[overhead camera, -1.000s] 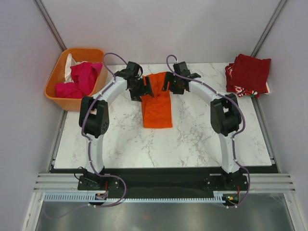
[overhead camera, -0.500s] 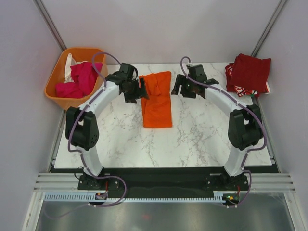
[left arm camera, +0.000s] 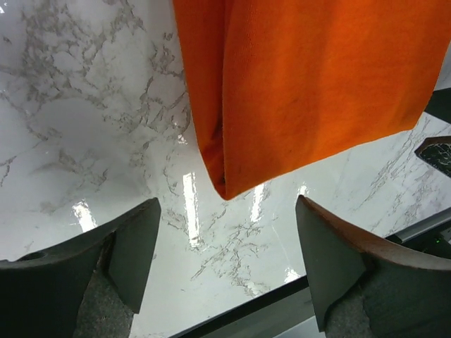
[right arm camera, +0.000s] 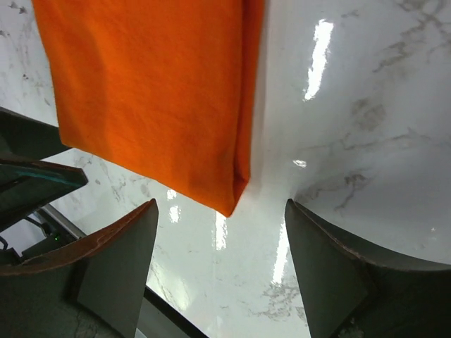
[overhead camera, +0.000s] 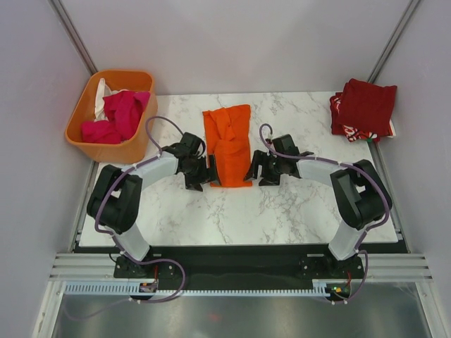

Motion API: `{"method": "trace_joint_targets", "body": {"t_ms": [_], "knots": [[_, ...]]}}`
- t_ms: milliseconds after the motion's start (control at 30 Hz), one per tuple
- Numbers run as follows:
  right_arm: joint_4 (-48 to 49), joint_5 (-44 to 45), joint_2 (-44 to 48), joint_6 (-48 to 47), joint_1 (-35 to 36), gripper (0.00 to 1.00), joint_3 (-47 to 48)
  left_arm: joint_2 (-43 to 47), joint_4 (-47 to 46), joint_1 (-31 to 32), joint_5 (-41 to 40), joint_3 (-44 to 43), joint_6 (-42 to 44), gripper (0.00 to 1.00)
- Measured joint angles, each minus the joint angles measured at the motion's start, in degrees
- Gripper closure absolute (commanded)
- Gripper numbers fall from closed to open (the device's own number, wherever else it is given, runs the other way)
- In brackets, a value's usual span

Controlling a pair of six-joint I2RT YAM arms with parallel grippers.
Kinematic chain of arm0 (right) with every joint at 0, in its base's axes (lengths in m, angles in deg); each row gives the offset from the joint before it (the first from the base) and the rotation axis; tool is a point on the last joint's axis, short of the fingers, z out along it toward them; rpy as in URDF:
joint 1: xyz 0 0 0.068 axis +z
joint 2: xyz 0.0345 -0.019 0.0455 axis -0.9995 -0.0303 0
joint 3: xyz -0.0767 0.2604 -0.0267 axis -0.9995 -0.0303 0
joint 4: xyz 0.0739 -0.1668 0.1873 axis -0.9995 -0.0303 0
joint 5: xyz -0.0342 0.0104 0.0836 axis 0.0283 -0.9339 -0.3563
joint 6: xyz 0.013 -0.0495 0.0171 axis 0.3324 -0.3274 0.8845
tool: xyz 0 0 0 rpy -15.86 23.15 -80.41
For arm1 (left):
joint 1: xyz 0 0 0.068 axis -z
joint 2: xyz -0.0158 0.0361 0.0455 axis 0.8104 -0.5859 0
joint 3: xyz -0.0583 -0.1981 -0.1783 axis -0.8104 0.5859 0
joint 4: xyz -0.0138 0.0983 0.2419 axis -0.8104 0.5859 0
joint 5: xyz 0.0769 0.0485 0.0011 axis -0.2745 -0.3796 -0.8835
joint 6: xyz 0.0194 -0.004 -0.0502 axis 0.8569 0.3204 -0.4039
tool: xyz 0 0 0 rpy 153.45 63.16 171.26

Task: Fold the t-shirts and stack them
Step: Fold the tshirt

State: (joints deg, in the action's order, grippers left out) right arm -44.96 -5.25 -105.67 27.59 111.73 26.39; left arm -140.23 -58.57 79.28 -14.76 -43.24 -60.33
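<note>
Top external: left hand and right hand, spread wide, flank near edge of orange t-shirt.

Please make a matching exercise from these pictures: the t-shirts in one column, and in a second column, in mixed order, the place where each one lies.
Things:
1. orange t-shirt
2. magenta t-shirt
3. dark red t-shirts

Places:
A. inside the orange basket
B. stacked at the far right corner of the table
C. folded in a long strip, mid-table

Pairs: 1-C, 2-A, 3-B
</note>
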Motion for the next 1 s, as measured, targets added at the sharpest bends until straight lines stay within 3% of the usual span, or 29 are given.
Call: {"method": "trace_joint_targets", "body": {"t_ms": [300,367,533,667,733,767,900,1000], "knots": [[5.49,-2.34,-2.54,1.77,1.22,0.24,0.00,-0.07,-6.25,0.09,-0.04,1.44,-0.85,0.20],[6.49,-2.95,-3.06,2.10,1.36,0.24,0.00,-0.11,-6.93,0.09,-0.17,1.44,-0.92,0.25],[8.13,-3.80,-3.85,2.32,1.55,0.26,0.00,-0.48,-7.21,0.11,-0.44,1.44,-1.57,0.49],[9.35,-4.46,-4.15,2.38,1.55,0.27,-0.22,-1.84,-8.11,0.26,-0.59,1.86,-2.21,0.77],[9.86,-4.61,-4.15,2.47,1.55,0.30,-0.50,-2.40,-8.74,0.52,-0.70,2.40,-2.27,0.98],[10.23,-4.63,-4.26,2.49,1.55,0.33,-0.66,-2.71,-9.07,0.70,-0.70,2.78,-2.56,0.98],[11.43,-4.92,-5.14,2.58,1.55,0.60,-1.53,-2.95,-9.97,1.33,-1.01,3.63,-2.43,0.98],[12.39,-4.74,-5.18,2.69,1.55,0.64,-2.56,-2.32,-10.75,2.25,-2.14,4.35,-2.82,0.98]]}}
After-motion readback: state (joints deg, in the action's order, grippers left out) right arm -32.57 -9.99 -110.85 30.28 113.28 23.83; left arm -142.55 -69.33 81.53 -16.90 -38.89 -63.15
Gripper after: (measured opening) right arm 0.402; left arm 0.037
